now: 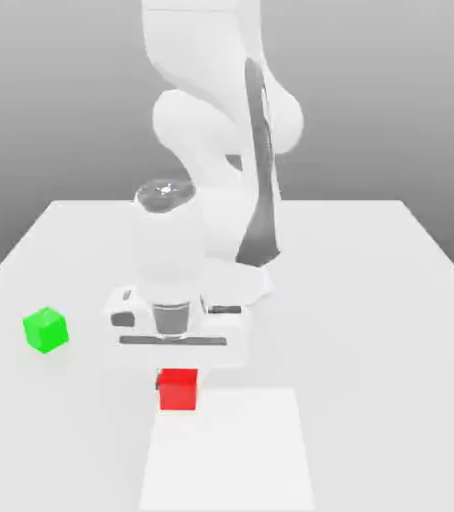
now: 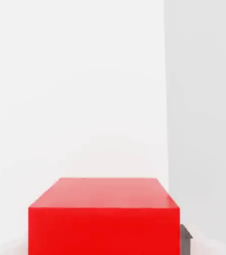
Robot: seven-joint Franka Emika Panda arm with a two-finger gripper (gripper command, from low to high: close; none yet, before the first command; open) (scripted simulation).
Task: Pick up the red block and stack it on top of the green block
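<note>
The red block (image 1: 178, 390) sits on the white table (image 1: 371, 300), near its front edge. My gripper (image 1: 176, 370) has come straight down over it, the hand's body just above the cube. In the hand view the red block (image 2: 104, 216) looms very close, and a dark fingertip (image 2: 185, 235) lies flat against its side. The jaws are not yet shut on the cube, which still rests on the table. The green block (image 1: 45, 329) stands alone towards the exterior view's left, well apart from the gripper.
The arm's white base and links (image 1: 221, 130) rise behind the gripper at the table's middle. A lighter rectangular patch (image 1: 231, 450) marks the table surface in front of the red block.
</note>
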